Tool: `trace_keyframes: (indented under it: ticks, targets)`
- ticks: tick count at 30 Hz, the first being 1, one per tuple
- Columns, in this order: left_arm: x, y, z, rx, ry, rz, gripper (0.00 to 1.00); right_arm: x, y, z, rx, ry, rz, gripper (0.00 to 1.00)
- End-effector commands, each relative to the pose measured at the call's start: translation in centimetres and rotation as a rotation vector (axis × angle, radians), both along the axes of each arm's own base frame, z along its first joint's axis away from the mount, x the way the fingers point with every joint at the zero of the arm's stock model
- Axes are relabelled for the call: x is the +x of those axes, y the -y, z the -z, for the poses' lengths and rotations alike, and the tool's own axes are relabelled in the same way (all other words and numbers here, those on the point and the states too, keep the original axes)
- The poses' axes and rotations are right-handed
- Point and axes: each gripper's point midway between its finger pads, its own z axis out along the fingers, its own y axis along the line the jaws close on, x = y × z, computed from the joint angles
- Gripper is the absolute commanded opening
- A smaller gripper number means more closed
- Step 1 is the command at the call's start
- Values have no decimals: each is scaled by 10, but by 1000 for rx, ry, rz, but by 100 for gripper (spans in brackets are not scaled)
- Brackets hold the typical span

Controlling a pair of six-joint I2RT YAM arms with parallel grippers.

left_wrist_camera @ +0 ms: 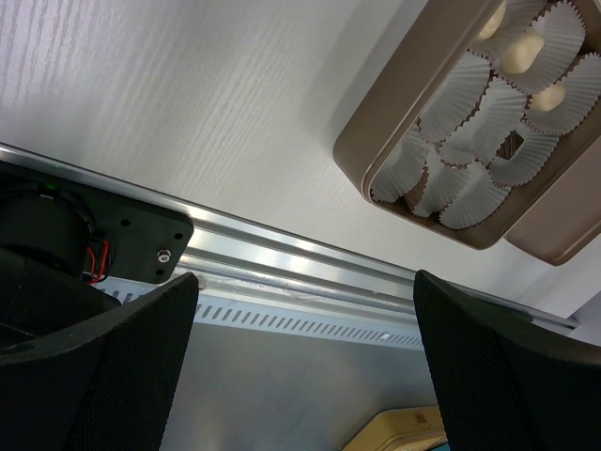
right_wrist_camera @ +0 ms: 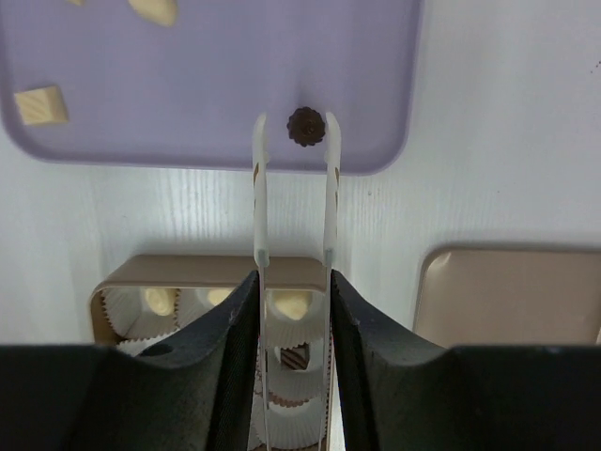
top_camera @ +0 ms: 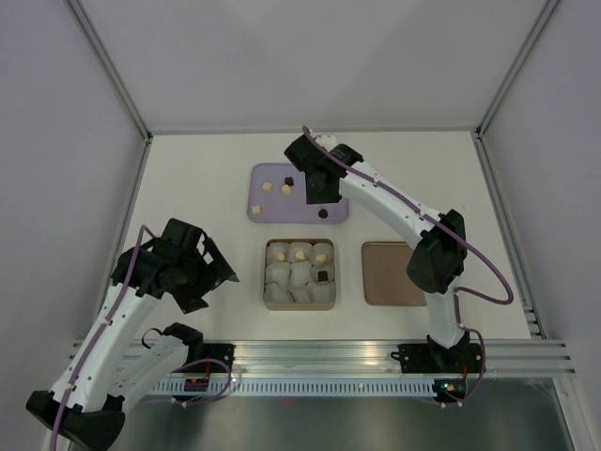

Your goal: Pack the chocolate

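Right pincer [right_wrist_camera: 293,132] held thin white tweezer blades, tips parted either side of small round dark brown chocolate [right_wrist_camera: 305,126], not yet pinching it. Chocolate sat near front edge of flat lilac plastic tray [right_wrist_camera: 225,85]; pale tan cubes [right_wrist_camera: 41,104] lay farther back. Tan square box [top_camera: 299,274] of white crinkled paper cups [left_wrist_camera: 465,141] sat on white worktop [top_camera: 207,178], several already filled. Left pincer [left_wrist_camera: 305,376] hung spread wide, holding nothing.

White arm links [top_camera: 390,202] are joining black joint housings [top_camera: 437,254]; purple cables [top_camera: 488,277] are trailing alongside, and black textured fingers [left_wrist_camera: 488,376] are showing.
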Motion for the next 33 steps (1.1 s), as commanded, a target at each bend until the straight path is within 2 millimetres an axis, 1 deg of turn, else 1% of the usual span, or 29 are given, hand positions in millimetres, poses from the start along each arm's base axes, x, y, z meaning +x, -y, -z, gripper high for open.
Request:
trace_keyframes:
  ticks: [1, 3, 6, 11, 29, 33]
  targets:
    - [6, 3, -13, -19, 28, -22, 100, 15, 0, -2, 4, 13, -33, 40]
    - [8, 3, -12, -15, 24, -21, 100, 20, 5, 11, -6, -13, -25, 40]
    - [11, 5, -12, -19, 28, -23, 100, 23, 7, 19, -20, -27, -35, 40]
    - [12, 6, -12, -20, 25, -26, 99, 24, 2, 27, -5, -41, -56, 41]
    - [12, 5, -11, -18, 25, -23, 100, 14, 9, 64, -36, -121, -48, 42]
    - [11, 5, -12, -20, 28, -18, 100, 15, 7, 67, -30, -122, -41, 41]
